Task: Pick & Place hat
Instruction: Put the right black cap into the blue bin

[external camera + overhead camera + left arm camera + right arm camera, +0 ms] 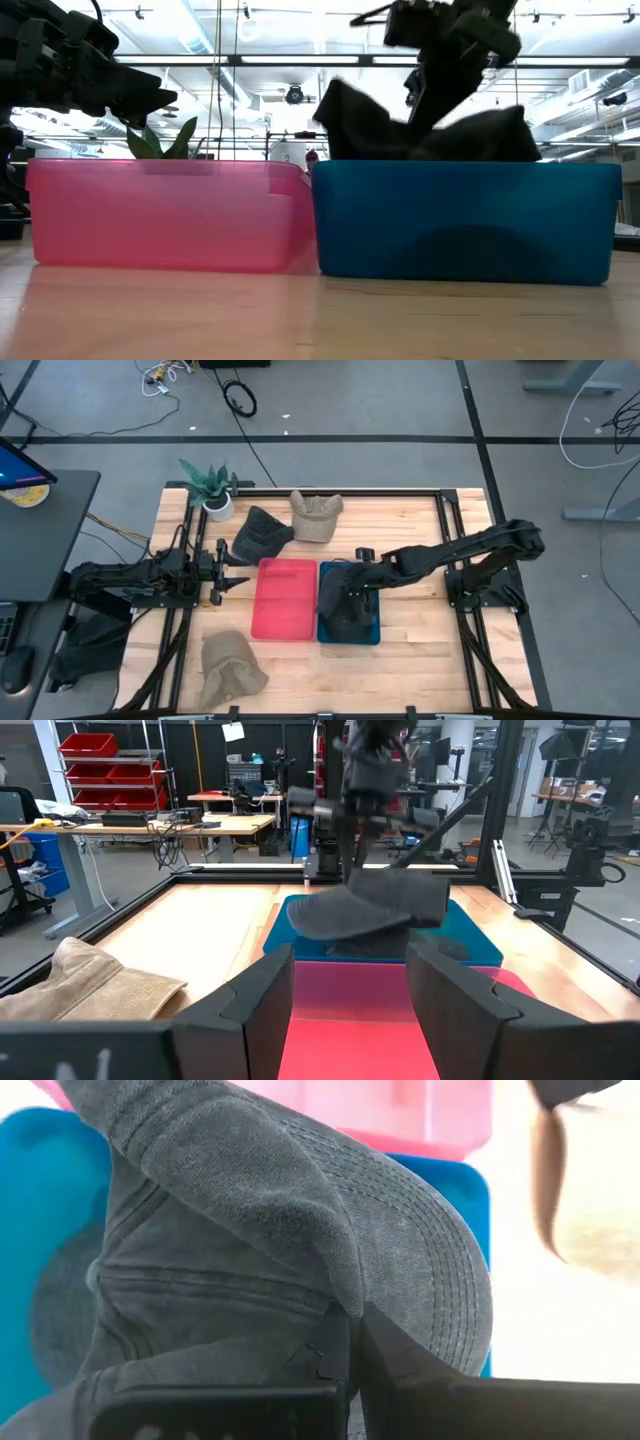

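Observation:
A dark grey cap (345, 605) hangs over the blue bin (372, 636), and my right gripper (352, 1328) is shut on it from above. In the low view the cap (470, 135) shows above the bin's rim (460, 165); the bin wall hides its lower part. The pink bin (285, 598) stands against the blue bin's left side. My left gripper (350, 995) is open, level above the table left of the pink bin, and touches nothing. Another dark grey cap (262, 532) and a tan cap (316, 515) lie behind the bins. A second tan hat (232, 668) lies near the front edge. My right gripper pinches the grey cap between its two fingers (395, 1360) where the crown meets the stitched brim (425, 1250), coming from above. The brim (330, 915) sticks out sideways over the blue bin, toward the pink one. Whether the cap's lower part rests in the bin is hidden by the bin wall.
A potted plant (212, 488) stands at the table's far left corner. Black frame rails (445, 510) run along the far and side edges. Bare wood lies right of the blue bin (420, 630) and in front of both bins.

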